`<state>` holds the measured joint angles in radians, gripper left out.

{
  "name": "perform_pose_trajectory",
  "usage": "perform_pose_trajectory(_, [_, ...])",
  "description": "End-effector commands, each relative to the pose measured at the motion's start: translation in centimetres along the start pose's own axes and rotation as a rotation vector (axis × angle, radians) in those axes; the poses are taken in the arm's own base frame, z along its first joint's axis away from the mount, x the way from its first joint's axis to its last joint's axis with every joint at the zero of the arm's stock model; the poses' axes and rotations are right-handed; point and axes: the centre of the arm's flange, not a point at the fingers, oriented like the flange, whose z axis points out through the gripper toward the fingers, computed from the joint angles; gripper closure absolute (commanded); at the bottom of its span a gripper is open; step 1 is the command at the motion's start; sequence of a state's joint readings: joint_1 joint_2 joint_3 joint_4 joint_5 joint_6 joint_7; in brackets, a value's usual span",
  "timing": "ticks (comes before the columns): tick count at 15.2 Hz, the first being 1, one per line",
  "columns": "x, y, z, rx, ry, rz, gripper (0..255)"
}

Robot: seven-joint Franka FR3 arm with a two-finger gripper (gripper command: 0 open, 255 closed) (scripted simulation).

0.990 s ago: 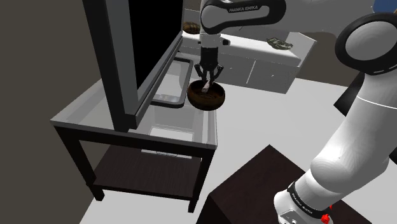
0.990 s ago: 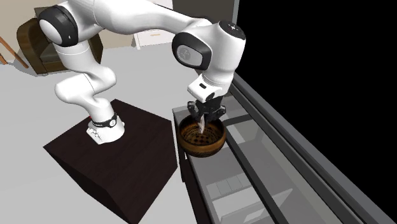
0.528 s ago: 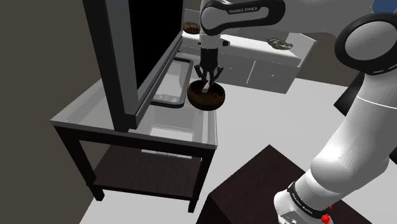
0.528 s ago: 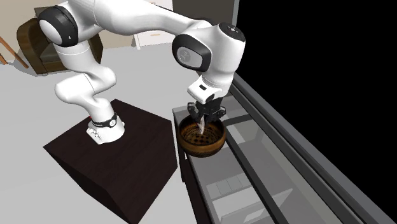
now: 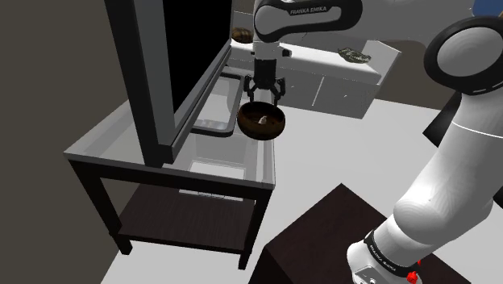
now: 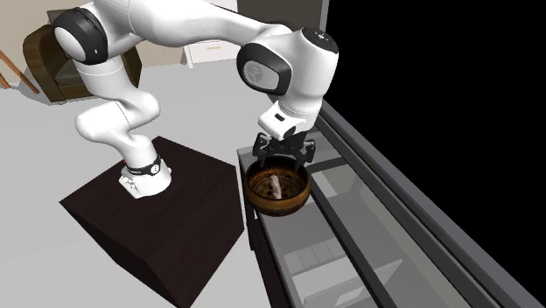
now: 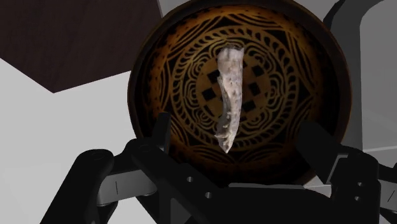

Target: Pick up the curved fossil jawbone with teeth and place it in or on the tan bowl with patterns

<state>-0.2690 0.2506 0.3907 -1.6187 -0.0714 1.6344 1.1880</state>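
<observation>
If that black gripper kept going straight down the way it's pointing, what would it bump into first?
Probably the jawbone, which lies in the bowl right beneath the open gripper. Depth is hard to judge, so it may reach the bowl's inside beside the jawbone instead.

Jaws opened, lifted; jawbone now lying in bowl.

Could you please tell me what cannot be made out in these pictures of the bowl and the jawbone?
Shoulder view: the pale grey curved jawbone in the dark brown patterned bowl is too small to show its teeth.
Wrist view: the bowl's near rim is hidden behind the open black gripper.
Shoulder view: the dark item on the white cabinet is too small to identify.
</observation>
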Motion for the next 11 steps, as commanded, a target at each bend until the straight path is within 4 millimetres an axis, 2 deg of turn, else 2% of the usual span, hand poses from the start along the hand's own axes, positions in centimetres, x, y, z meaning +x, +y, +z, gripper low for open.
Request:
perform_pose_trajectory(1, [0.1, 0.0, -2.0, 0.000, 0.000, 0.000, 0])
perform_pose_trajectory(3, [0.1, 0.0, -4.3, 0.000, 0.000, 0.000, 0])
perform_pose_trajectory(11, [0.1, 0.0, -4.3, 0.000, 0.000, 0.000, 0])
